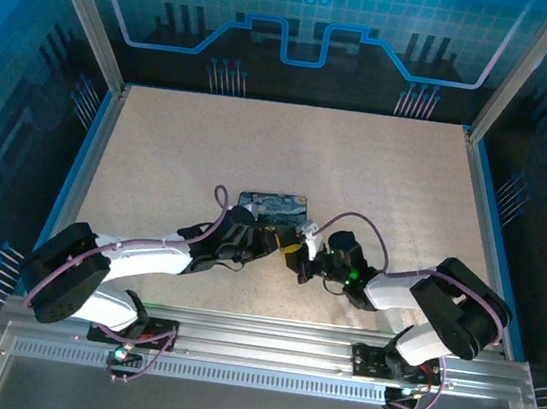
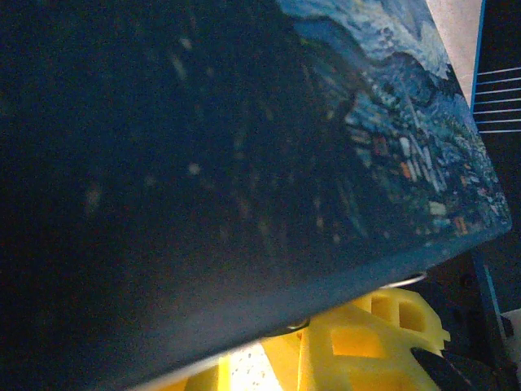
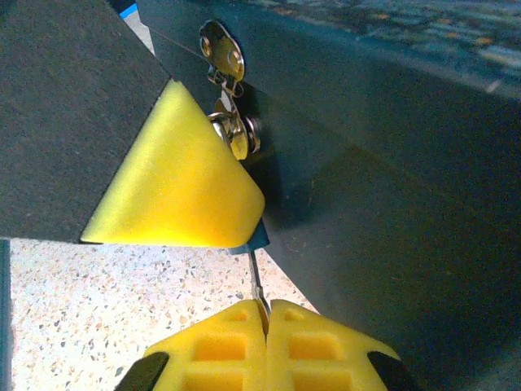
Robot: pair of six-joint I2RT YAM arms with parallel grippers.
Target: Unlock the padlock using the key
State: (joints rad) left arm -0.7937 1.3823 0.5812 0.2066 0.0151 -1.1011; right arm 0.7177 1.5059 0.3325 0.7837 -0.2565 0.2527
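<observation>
My right gripper (image 3: 265,314) is shut on the key (image 3: 258,285), a thin dark blade that sticks up from between its yellow fingers. The key's tip meets the padlock (image 3: 257,237), of which a small blue corner peeks out under a yellow finger (image 3: 175,183) of the left gripper. Above it, silvery metal (image 3: 238,134) hangs at the hasp of the dark-blue starry-night tin (image 3: 383,179). My left gripper (image 1: 271,240) sits at the tin's near right edge, closed around the padlock, face to face with the right gripper (image 1: 304,264). The tin (image 2: 244,163) covers the left fingertips.
The tin (image 1: 272,203) lies mid-table on the speckled tabletop (image 1: 359,165). Blue rails and metal posts border the table on the left, right and back. Bare tabletop (image 3: 106,301) lies beneath the right gripper.
</observation>
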